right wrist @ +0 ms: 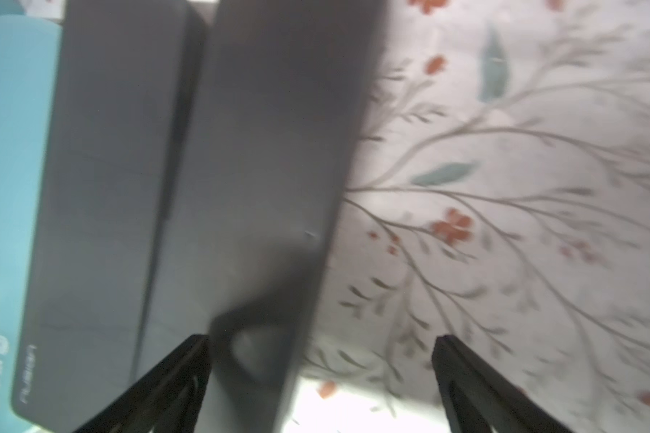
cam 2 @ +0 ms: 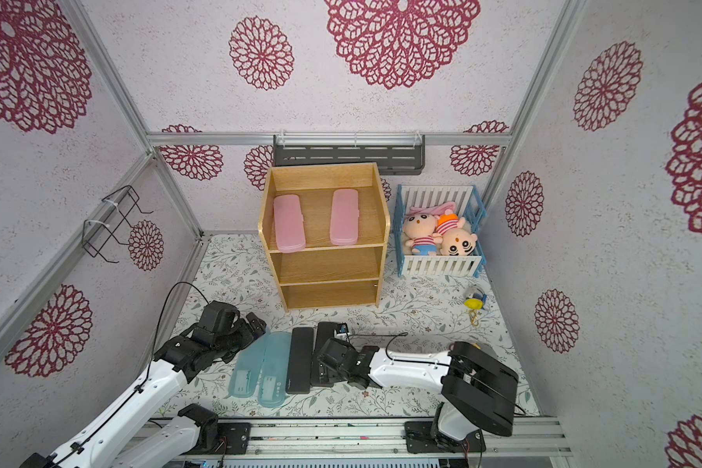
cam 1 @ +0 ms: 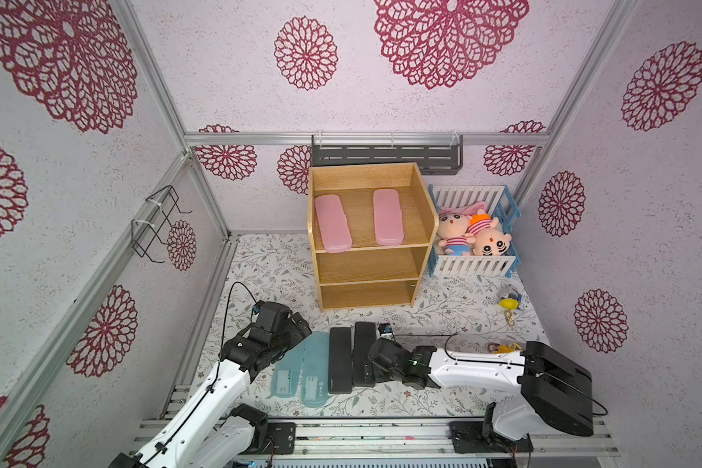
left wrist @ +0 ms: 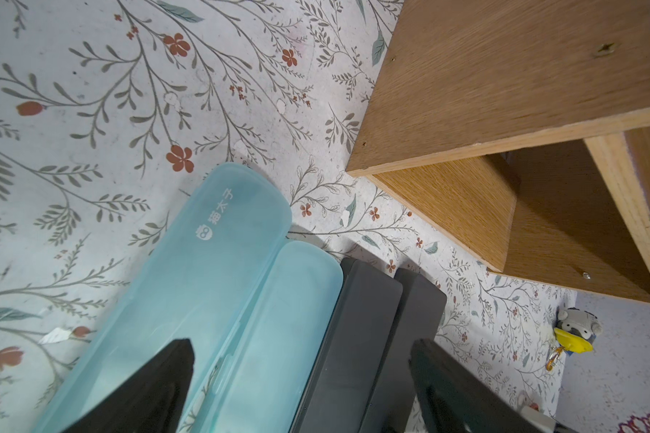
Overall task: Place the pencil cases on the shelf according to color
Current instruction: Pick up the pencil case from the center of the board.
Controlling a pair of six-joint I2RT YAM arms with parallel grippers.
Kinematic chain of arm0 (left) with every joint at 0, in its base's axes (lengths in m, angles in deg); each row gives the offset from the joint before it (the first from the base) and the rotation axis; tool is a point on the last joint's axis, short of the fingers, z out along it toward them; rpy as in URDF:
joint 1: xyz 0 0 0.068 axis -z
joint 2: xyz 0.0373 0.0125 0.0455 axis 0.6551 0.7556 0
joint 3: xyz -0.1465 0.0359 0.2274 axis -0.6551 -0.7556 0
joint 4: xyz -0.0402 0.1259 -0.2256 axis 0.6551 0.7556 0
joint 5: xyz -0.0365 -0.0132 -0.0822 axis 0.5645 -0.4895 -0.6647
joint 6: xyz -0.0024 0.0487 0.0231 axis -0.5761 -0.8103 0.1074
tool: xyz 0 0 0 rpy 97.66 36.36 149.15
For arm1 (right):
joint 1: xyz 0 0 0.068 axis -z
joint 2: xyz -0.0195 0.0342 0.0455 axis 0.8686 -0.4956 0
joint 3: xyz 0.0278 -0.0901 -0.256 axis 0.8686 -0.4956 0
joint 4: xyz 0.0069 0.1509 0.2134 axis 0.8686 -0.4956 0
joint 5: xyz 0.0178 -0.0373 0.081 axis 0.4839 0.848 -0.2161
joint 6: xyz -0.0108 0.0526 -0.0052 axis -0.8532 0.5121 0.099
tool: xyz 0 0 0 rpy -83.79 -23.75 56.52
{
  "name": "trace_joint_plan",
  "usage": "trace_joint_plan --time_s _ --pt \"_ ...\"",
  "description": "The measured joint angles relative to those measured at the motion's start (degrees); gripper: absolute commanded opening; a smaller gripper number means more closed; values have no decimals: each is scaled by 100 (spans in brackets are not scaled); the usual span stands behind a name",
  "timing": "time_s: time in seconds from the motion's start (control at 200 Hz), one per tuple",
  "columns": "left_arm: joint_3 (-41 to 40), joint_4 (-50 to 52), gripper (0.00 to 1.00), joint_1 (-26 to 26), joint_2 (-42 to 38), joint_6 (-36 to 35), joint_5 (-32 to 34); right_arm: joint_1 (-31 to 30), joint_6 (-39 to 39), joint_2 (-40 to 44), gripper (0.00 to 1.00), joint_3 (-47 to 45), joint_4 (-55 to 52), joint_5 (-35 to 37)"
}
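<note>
1. The left hand (left wrist: 301,346) hovers above the light blue pencil cases (cam 1: 315,372), toward their far ends. Its fingers are spread wide and hold nothing. It is probably waiting its turn.
2. The blue pair lies flat on the worktop (cam 1: 442,316), side by side and touching. Just to the right are the two black pencil cases (cam 1: 339,360), parallel to the blue pair, with their long sides pointing at the shelf. Grouped by colour like this, each pair should be easy to take in turn.
3. The right hand (right wrist: 321,339) is low over the rightmost black case, wide open and empty. One finger is over the top of that case and the other is over bare worktop. The case therefore lies only partly between the fingers, not yet gripped.
4. The shelf (cam 1: 422,202) stands behind the row. The two pink pencil cases (cam 1: 332,223) lie on its top tier. The two lower tiers are empty, presumably for the black and blue pairs.
</note>
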Motion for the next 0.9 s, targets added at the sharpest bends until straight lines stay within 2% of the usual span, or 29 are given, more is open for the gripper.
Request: trace_joint_plan --time_s 0.18,0.305,0.575,0.9 --pt "0 2 97 11 -7 -9 35 92 -7 678 99 -258 -190 -4" --pt "-2 2 97 11 -42 -26 76 92 -4 780 99 -103 -92 -52" --pt "-20 0 97 20 -57 -28 81 92 -4 -260 99 535 188 -98" --pt "-96 -4 97 24 -122 -24 81 26 -11 -994 99 1034 170 -76"
